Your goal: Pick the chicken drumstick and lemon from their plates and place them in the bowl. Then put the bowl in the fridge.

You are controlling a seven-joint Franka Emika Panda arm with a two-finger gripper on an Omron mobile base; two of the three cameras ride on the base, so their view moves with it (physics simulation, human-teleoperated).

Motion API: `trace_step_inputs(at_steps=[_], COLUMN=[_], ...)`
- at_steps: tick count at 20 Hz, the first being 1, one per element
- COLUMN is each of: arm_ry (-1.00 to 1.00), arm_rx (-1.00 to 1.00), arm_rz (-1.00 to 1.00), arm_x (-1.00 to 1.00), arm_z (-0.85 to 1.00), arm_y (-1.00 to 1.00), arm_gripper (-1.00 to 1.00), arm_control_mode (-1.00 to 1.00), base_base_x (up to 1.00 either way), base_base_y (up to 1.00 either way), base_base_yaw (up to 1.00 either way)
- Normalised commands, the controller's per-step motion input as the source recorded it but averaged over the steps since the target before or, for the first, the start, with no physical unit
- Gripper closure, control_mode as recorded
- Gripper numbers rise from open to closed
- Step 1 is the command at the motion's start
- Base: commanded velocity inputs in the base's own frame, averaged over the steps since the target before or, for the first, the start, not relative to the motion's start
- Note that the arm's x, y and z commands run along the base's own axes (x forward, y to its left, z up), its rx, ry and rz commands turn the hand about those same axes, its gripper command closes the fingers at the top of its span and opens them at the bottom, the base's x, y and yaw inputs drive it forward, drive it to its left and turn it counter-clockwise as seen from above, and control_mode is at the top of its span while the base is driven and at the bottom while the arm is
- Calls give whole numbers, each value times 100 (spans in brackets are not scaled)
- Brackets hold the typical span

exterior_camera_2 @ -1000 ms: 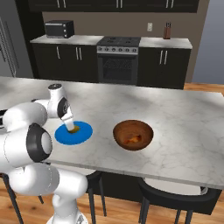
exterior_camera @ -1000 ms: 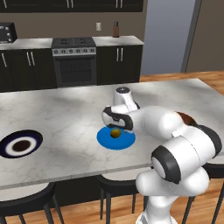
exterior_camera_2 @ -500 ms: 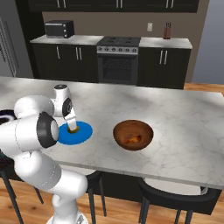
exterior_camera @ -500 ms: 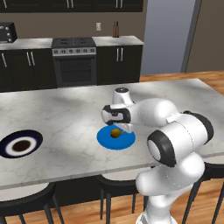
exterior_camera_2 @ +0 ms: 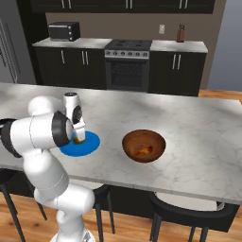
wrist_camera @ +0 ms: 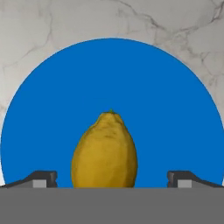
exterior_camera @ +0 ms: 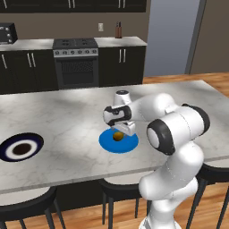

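The lemon (wrist_camera: 105, 153) lies on the bright blue plate (wrist_camera: 109, 74) in the middle of the marble island. My gripper (exterior_camera: 119, 133) points straight down over it, open, with one fingertip (wrist_camera: 41, 178) on each side of the fruit and a clear gap to both. From the right base view the gripper (exterior_camera_2: 79, 136) hides most of the lemon on the blue plate (exterior_camera_2: 90, 146). The brown wooden bowl (exterior_camera_2: 130, 140) stands to the right of that plate, with the reddish chicken drumstick (exterior_camera_2: 142, 151) inside. The navy plate (exterior_camera: 6, 150) sits far left. The grey fridge (exterior_camera_2: 5, 52) shows at the left edge.
Dark stools (exterior_camera: 27, 201) line the island's near edge. Behind the island, across a gap of floor, run dark cabinets with a stove (exterior_camera: 76, 62), a microwave (exterior_camera_2: 64, 31) and a knife block (exterior_camera_2: 181, 34). Bare marble lies around both plates.
The hand has dropped a little lower over the blue plate and the elbow has folded in closer. The lemon, plates and bowl have stayed put.
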Motion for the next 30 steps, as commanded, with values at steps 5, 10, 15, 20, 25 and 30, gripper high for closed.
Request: trace_step_inputs(at_steps=[5,10,15,20,25,30], arm_ry=[6,5,2,0,0,0], arm_rx=[0,0,0,0,0,5], arm_rz=[0,0,0,-3,0,2], arm_x=[0,1,0,0,-5,-21], arm_z=[-21,-24,-21,-19,0,28], arm_y=[7,10,2,-1,-9,-20], arm_gripper=[-100,-100,-100,100,100,100], arm_control_mode=[-100,-100,-100,-100,-100,-100], base_base_x=[0,0,0,0,0,0], base_base_y=[0,0,0,0,0,0], base_base_yaw=[0,0,0,0,0,0])
